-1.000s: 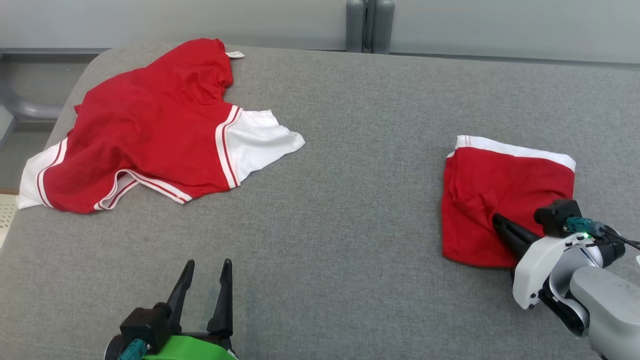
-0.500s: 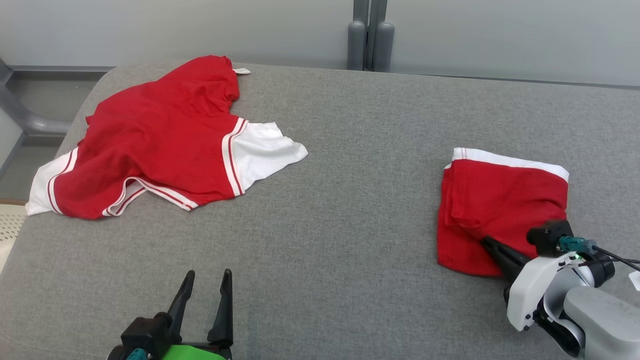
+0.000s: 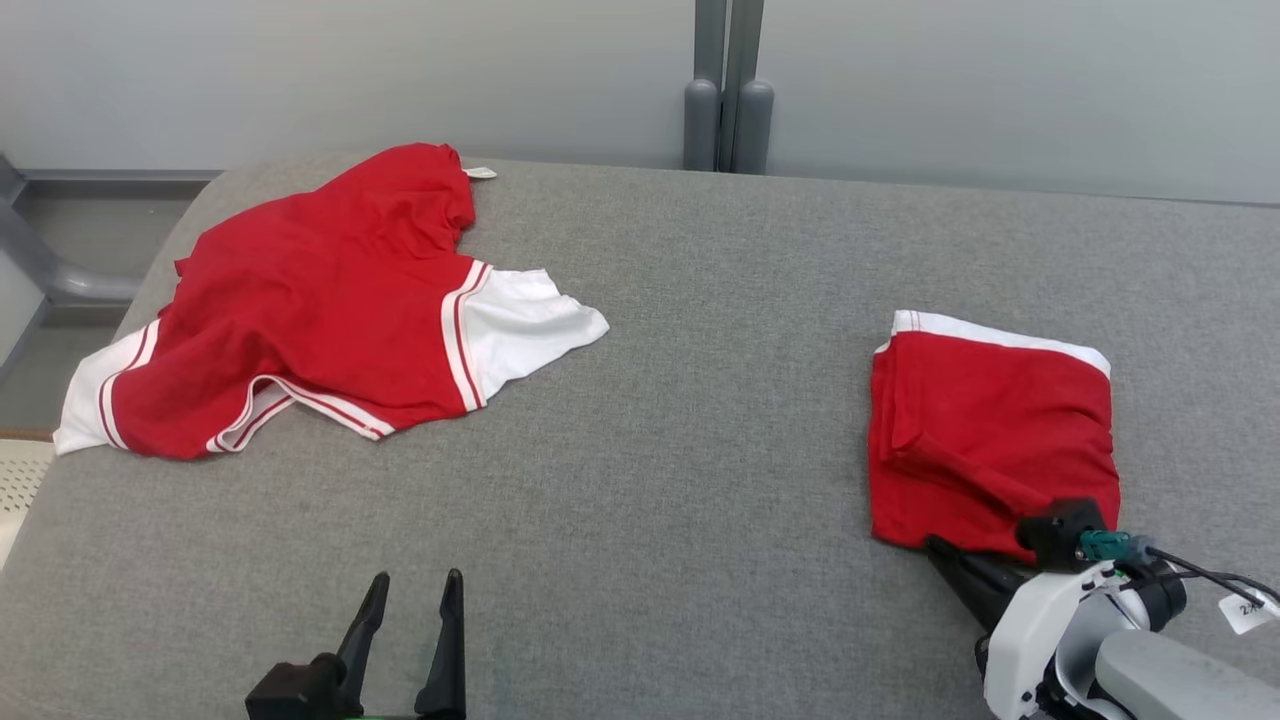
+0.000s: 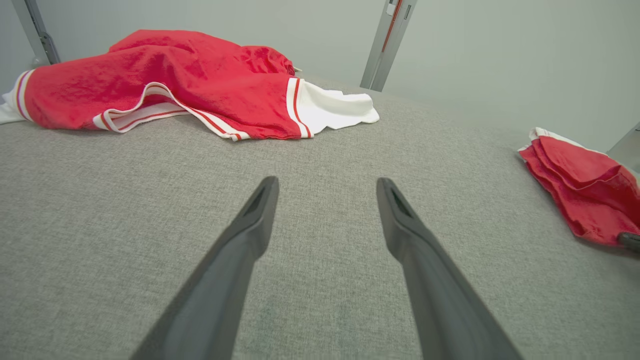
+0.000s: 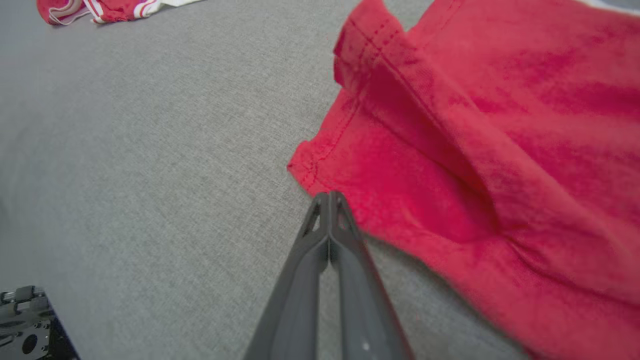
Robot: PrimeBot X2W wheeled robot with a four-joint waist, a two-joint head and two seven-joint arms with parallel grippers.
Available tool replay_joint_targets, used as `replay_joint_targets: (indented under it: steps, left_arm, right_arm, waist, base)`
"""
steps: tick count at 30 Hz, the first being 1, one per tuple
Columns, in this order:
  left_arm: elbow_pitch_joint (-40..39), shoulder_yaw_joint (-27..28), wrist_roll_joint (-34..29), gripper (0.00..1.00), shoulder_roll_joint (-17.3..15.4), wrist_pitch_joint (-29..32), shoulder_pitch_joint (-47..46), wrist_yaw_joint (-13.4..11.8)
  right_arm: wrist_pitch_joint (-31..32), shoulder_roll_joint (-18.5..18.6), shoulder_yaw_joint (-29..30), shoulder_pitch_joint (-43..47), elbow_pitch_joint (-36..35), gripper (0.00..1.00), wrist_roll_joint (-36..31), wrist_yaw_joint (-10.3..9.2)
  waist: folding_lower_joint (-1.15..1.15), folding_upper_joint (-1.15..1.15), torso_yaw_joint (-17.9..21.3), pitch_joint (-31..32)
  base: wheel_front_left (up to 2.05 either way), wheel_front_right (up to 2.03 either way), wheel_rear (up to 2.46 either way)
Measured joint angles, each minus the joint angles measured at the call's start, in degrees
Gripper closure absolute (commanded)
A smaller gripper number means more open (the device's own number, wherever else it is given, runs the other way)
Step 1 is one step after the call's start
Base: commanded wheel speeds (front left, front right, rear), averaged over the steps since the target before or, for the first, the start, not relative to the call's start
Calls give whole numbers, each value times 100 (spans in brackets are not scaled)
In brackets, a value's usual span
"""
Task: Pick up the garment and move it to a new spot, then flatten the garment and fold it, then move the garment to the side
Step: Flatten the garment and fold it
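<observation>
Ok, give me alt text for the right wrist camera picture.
The right gripper, fingers shut together, points at the near hem of a folded red garment lying on a grey padded surface. A second red and white garment lies far off.

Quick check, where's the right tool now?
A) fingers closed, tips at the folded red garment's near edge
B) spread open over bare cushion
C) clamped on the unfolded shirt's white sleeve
A: the right tool has its fingers pressed together, tips at the edge of the folded red garment.
</observation>
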State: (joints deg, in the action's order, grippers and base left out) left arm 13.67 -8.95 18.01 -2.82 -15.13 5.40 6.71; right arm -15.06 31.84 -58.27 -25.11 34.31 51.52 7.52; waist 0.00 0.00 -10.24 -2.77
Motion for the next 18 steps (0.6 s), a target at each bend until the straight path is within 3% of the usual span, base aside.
replay_joint_targets:
  steps: [3,7,13,14,16,17,18]
  left_arm:
    - [-2,15,2,0,-1,0,118,-30]
    - [-58,79,21,0,-1,0,285,-104]
    - [-165,143,33,0,0,0,413,-145]
    - [-174,164,26,0,0,0,431,-145]
    - [-193,210,3,0,0,0,463,-144]
    - [-211,241,-7,0,-1,0,467,-144]
    - [-233,264,-32,0,0,0,471,-144]
  right_arm:
    - [0,-40,180,180,-225,100,-25,1]
    - [-1,-34,916,617,-623,100,-285,1]
    - [0,-190,2618,1566,-1266,100,-1269,0]
    - [-1,-264,2896,1718,-1388,87,-1450,1]
    - [0,-502,3611,2118,-1719,51,-1876,1]
    - [-1,-611,3916,2271,-1874,2,-2070,1]
    - [0,-736,4236,2449,-2046,0,-2309,0]
  waist:
    - [0,0,21,133]
    - [0,0,61,328]
    - [0,0,193,508]
    - [0,0,212,524]
    - [0,0,252,560]
    - [0,0,268,572]
    - [0,0,286,583]
  base:
    - [0,0,0]
    - [0,0,0]
    - [0,0,0]
    - [0,0,0]
    - [0,0,0]
    - [0,0,0]
    - [0,0,0]
